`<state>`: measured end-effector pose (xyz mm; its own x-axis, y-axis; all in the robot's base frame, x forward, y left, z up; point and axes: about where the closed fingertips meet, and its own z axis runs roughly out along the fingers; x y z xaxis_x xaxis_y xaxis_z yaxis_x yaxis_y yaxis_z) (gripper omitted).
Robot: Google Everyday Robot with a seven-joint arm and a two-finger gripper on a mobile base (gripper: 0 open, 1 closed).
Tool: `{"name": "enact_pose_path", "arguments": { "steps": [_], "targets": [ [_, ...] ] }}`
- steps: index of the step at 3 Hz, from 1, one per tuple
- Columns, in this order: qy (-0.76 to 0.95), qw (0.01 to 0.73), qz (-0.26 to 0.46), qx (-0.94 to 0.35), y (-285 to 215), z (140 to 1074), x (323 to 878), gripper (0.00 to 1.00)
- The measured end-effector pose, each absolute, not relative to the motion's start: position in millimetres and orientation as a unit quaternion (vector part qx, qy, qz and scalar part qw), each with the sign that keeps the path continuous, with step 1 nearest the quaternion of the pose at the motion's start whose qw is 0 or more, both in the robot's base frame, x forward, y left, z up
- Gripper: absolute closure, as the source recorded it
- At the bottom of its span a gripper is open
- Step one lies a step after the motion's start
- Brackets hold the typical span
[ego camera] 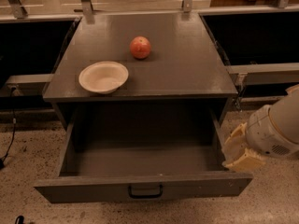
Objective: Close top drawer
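Observation:
The top drawer [140,160] is a wide dark-grey box pulled fully out of the cabinet, and it is empty inside. Its flat front panel [93,190] faces me, with a small black loop handle [145,191] at the middle. My gripper [239,152] hangs at the drawer's right side, by the front right corner, just above the front panel's top edge. Its cream fingers [245,161] point down and to the left. The white arm [275,127] reaches in from the right.
A cream bowl [103,77] and a red apple [140,47] sit on the grey cabinet top [187,64]. Dark open bays lie to both sides. A black cable [11,125] runs down at the left over the speckled floor [28,167].

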<state>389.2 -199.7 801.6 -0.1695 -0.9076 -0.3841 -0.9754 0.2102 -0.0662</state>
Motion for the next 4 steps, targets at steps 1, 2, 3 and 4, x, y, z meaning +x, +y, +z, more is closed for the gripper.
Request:
{"name": "enact_pose_path", "arguments": {
  "steps": [1, 2, 3, 4],
  "targets": [
    [0.745, 0.163, 0.136, -0.632, -190, 769, 363, 0.85],
    [0.73, 0.156, 0.162, -0.645, -173, 747, 338, 1.0],
    [0.719, 0.153, 0.167, -0.657, -152, 721, 317, 1.0],
    [0.72, 0.154, 0.148, -0.661, -133, 686, 309, 1.0]
  ]
}}
